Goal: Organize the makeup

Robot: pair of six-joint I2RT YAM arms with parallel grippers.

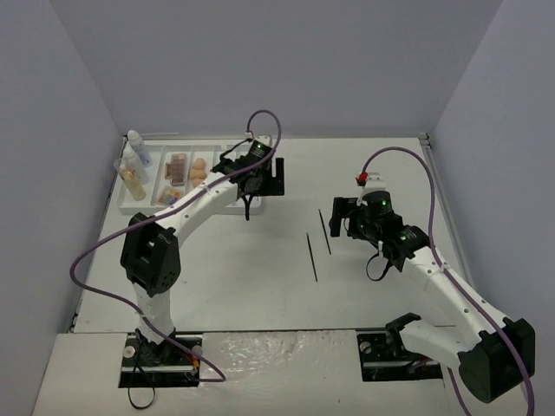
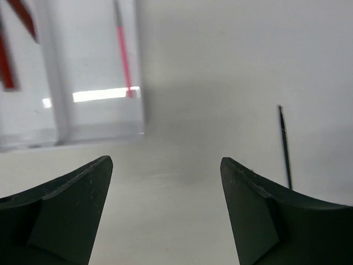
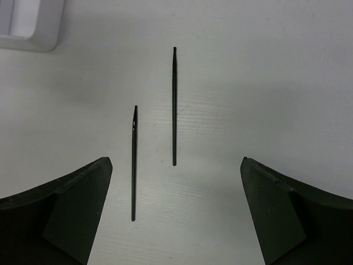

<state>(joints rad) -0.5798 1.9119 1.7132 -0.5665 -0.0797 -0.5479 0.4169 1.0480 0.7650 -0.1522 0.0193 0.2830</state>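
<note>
Two thin black pencils lie side by side on the table, one (image 1: 325, 232) further back and one (image 1: 312, 257) nearer; the right wrist view shows them as a right one (image 3: 174, 105) and a left one (image 3: 134, 163). My right gripper (image 1: 340, 218) (image 3: 176, 161) is open and empty, just right of them, above the table. My left gripper (image 1: 251, 195) (image 2: 165, 182) is open and empty by the right end of the white tray (image 1: 139, 206). Red pencils (image 2: 124, 49) lie in the tray's end compartments. One black pencil (image 2: 284, 146) shows in the left wrist view.
The tray holds two white bottles (image 1: 134, 143), a tan-filled tube (image 1: 130, 178), palettes (image 1: 176, 166) and peach sponges (image 1: 199, 169). Its corner (image 3: 33, 27) shows in the right wrist view. Grey walls enclose the table on three sides.
</note>
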